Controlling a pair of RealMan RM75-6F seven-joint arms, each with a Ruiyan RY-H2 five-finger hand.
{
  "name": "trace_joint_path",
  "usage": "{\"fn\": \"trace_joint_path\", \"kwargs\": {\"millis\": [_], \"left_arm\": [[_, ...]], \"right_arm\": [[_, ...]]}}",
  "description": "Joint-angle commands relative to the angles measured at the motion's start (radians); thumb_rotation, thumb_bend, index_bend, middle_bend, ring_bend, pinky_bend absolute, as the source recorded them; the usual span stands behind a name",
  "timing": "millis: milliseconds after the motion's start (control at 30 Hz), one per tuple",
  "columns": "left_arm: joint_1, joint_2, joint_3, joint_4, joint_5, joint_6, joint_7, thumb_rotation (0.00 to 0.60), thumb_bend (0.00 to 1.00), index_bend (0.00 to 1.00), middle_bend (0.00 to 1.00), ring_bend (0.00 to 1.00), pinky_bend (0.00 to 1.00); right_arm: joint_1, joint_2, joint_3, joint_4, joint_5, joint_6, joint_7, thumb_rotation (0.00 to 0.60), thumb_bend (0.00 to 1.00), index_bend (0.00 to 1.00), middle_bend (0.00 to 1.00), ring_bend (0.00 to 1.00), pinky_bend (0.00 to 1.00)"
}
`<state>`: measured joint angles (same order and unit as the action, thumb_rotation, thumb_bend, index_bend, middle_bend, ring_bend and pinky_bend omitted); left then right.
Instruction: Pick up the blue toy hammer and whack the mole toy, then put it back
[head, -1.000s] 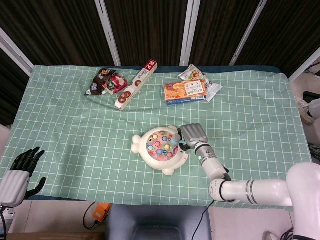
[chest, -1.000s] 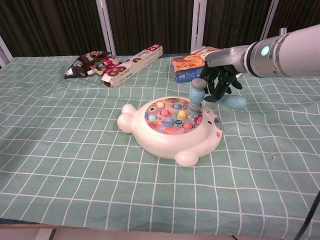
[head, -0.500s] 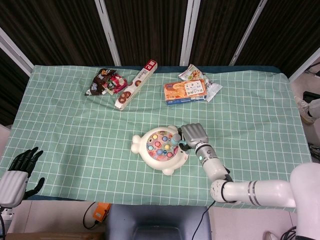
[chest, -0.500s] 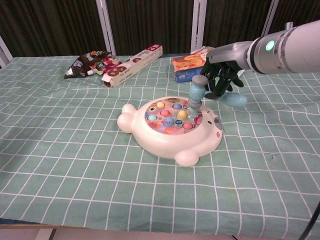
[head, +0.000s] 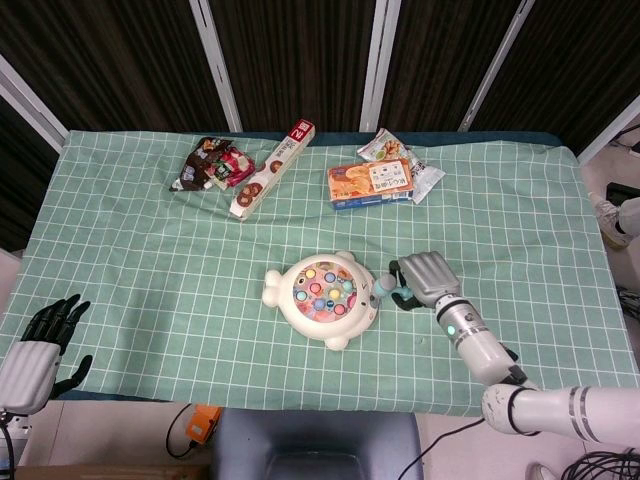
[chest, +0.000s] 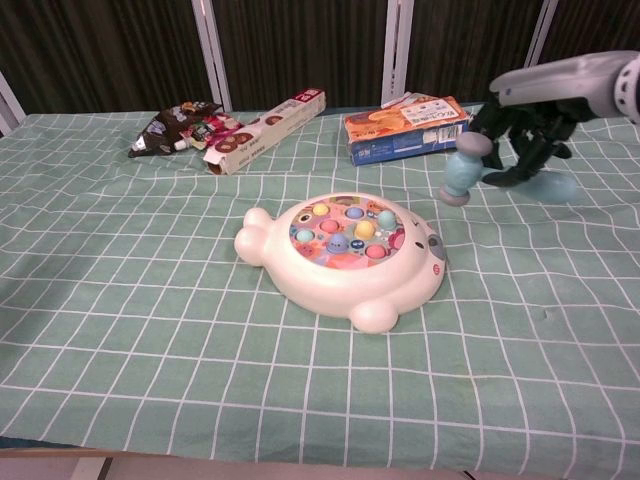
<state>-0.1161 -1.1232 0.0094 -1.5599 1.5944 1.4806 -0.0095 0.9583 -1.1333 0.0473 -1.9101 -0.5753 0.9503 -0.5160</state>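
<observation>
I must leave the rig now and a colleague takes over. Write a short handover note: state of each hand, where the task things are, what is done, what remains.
Right hand: grips the blue toy hammer by its handle, held in the air to the right of the toy, clear of it.
Left hand: holds nothing, fingers apart, at the near left table edge.
White bear-shaped mole toy with coloured pegs: centre of the green checked tablecloth.
Done: hammer picked up; the whack appears made, as the hammer head was on the pegs a second ago and has since swung away.
Left: set the hammer back down on the cloth and release.
</observation>
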Motion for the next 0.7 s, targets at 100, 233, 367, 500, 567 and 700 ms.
{"fn": "trace_joint_path", "kwargs": {"millis": [100,233,367,500,567,700], "left_arm": [[-0.002,-0.004,0.001,-0.003,0.003,-0.003,0.010,0.600,0.38,0.00,0.00,0.00,0.11],[-0.004,-0.007,0.001,-0.003,0.003,-0.005,0.015,0.600,0.38,0.00,0.00,0.00,0.11],[-0.008,-0.010,0.001,-0.003,-0.002,-0.017,0.024,0.600,0.38,0.00,0.00,0.00,0.11],[-0.010,-0.013,0.000,-0.004,-0.005,-0.020,0.033,0.600,0.38,0.00,0.00,0.00,0.11],[-0.011,-0.014,-0.001,-0.005,-0.007,-0.022,0.036,0.600,0.38,0.00,0.00,0.00,0.11],[-0.012,-0.015,-0.002,-0.005,-0.011,-0.026,0.038,0.600,0.38,0.00,0.00,0.00,0.11]], "right_arm": [[-0.113,-0.011,-0.057,0.109,-0.141,-0.033,0.132,0.600,0.82,1.00,0.71,0.73,0.84],[-0.175,-0.062,-0.080,0.240,-0.227,-0.070,0.222,0.600,0.82,1.00,0.71,0.73,0.84],[-0.213,-0.116,-0.085,0.367,-0.287,-0.113,0.295,0.600,0.82,1.00,0.71,0.73,0.84],[-0.231,-0.154,-0.079,0.450,-0.345,-0.142,0.339,0.600,0.82,1.00,0.71,0.73,0.84],[-0.234,-0.162,-0.076,0.469,-0.362,-0.151,0.345,0.600,0.82,1.00,0.71,0.73,0.84],[-0.237,-0.174,-0.069,0.485,-0.397,-0.161,0.343,0.600,0.82,1.00,0.71,0.73,0.84]]}}
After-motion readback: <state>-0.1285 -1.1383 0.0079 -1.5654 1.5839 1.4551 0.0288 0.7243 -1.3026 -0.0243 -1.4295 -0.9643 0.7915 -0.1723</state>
